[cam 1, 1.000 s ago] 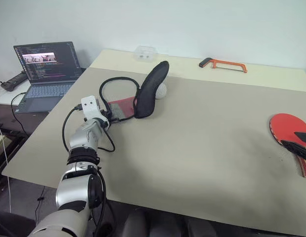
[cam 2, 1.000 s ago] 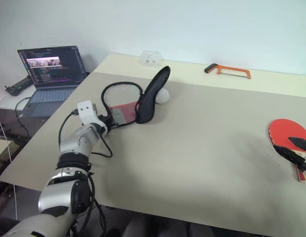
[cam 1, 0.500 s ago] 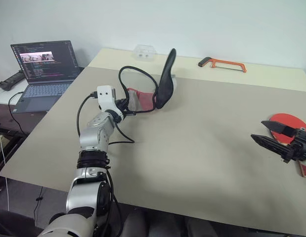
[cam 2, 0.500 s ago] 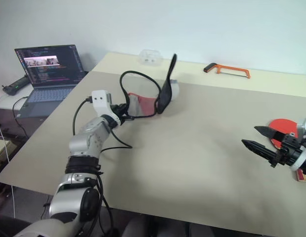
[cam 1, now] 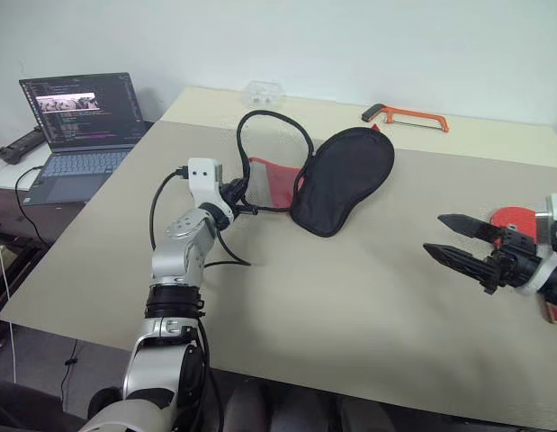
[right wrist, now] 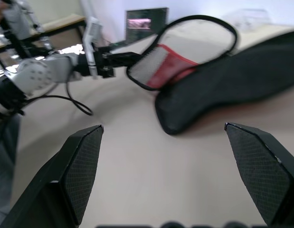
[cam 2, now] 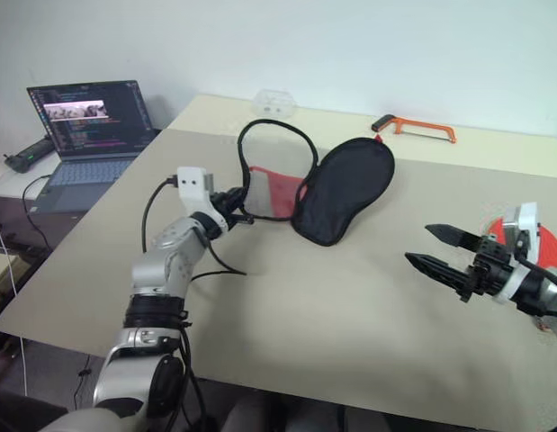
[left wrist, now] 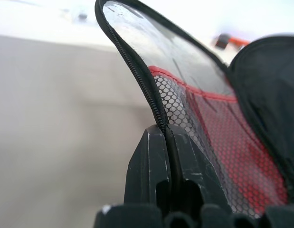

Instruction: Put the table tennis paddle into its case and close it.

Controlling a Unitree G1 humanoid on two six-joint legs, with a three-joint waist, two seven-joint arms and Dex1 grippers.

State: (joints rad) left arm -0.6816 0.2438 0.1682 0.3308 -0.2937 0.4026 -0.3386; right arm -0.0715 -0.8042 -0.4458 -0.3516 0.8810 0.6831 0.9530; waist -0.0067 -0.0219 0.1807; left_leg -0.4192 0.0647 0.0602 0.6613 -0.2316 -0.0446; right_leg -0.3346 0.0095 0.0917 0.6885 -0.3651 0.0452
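Right gripper, jaws spread wide and empty, is now reaching in toward the case, having left the table tennis paddle lying behind it, well right of the case. Left gripper is clamping the case's zipper rim, having lifted it so the black half is flopping open rightward. Judgement: case is opened; paddle is not yet inserted.

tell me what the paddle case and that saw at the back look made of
The case looks like soft matte black fabric, though its flap holds its flat shape. Its other half has a red panel behind black mesh and a coiled zipper rim, seen in the left wrist view. The hacksaw has an orange frame, probably painted metal; its handle is dark.
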